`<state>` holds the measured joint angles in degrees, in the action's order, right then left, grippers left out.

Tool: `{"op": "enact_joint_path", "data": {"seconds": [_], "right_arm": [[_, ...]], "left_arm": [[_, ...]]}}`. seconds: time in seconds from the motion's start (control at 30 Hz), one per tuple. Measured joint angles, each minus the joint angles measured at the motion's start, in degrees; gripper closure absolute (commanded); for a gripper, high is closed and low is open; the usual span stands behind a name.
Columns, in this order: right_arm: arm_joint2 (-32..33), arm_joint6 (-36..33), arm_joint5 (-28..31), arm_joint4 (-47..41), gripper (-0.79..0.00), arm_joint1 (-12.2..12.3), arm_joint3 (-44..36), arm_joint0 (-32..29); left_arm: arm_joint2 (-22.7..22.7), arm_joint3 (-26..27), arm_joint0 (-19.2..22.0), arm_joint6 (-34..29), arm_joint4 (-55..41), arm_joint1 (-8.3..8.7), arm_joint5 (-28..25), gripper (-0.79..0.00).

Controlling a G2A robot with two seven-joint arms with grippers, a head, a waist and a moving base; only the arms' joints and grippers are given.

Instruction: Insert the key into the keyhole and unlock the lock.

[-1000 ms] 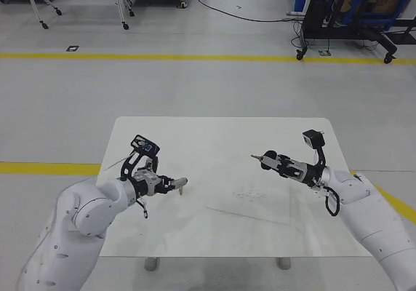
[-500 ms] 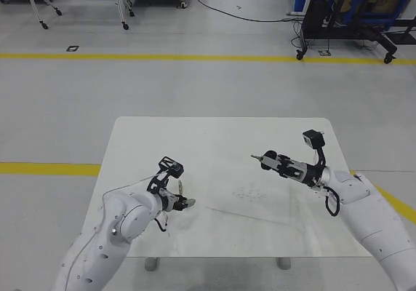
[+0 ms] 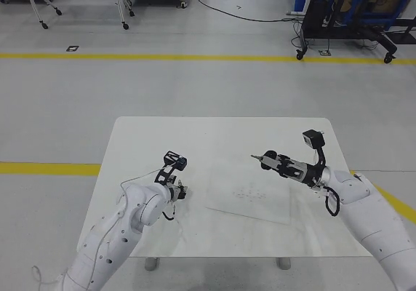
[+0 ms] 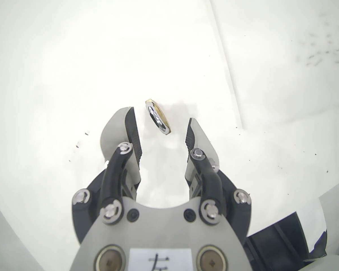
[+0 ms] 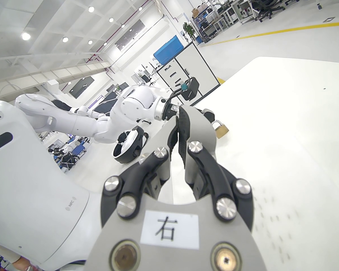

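Top view: white worktop (image 3: 222, 134), rectangular, with a thin clear sheet (image 3: 266, 207) lying flat on it towards the front edge. Left arm (image 3: 139, 207) comes in over the front-left corner. Right arm (image 3: 361, 204) comes in over the right edge.

Left hand (image 3: 179, 191) sits low over the worktop, left of centre and about midway between the front and back edges. In the left wrist view the left hand (image 4: 160, 118) is partly open, holding nothing, with one finger (image 4: 130, 131) on each side of the lock (image 4: 157, 115) and a gap on both sides.

Right hand (image 3: 259, 158) hovers above the right half of the worktop, well apart from the left hand and pointing towards it. In the right wrist view the right hand (image 5: 178, 118) has its fingers pressed together. Whether anything is pinched between them cannot be told.

Lock: small brass padlock with a silver shackle. It rests on bare worktop near the sheet's edge, not touching it. Right wrist view shows the lock (image 5: 221, 130) just beside the left hand's fingertip, shackle uppermost.
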<state>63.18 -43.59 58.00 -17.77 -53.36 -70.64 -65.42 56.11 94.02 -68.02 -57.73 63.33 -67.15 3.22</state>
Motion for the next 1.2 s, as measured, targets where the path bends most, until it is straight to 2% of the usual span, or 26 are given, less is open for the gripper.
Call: {"op": "enact_joint_path", "data": {"seconds": [0.17, 0.23, 0.27, 0.3, 0.5, 0.7, 1.2], "right_arm": [[0.0, 0.0, 0.0, 0.0, 0.000, 0.0, 0.0, 0.0], [0.0, 0.0, 0.0, 0.0, 0.000, 0.0, 0.0, 0.0], [0.0, 0.0, 0.0, 0.0, 0.000, 0.0, 0.0, 0.0], [0.0, 0.0, 0.0, 0.0, 0.000, 0.0, 0.0, 0.0], [0.0, 0.0, 0.0, 0.0, 0.000, 0.0, 0.0, 0.0], [0.0, 0.0, 0.0, 0.0, 0.000, 0.0, 0.0, 0.0], [0.0, 0.0, 0.0, 0.0, 0.000, 0.0, 0.0, 0.0]], "left_arm": [[-0.5, -1.9, 0.9, 0.7, 0.0, -0.45, 1.0, -0.280], [-0.7, -2.9, 1.5, 1.2, -0.5, -0.71, 1.5, -0.197], [-0.8, -3.3, 1.7, 1.5, -0.9, -0.84, 1.8, -0.120], [-0.9, -3.8, 2.1, 1.8, -1.3, -1.01, 2.0, -0.003], [-2.6, -6.2, 3.5, 1.5, -2.0, -1.68, 0.5, 0.000], [-2.7, -5.9, 3.7, 0.6, -0.8, -1.70, -1.3, 0.000], [0.3, -4.4, 2.8, 2.3, -0.8, -0.98, -8.7, 0.000]]}}
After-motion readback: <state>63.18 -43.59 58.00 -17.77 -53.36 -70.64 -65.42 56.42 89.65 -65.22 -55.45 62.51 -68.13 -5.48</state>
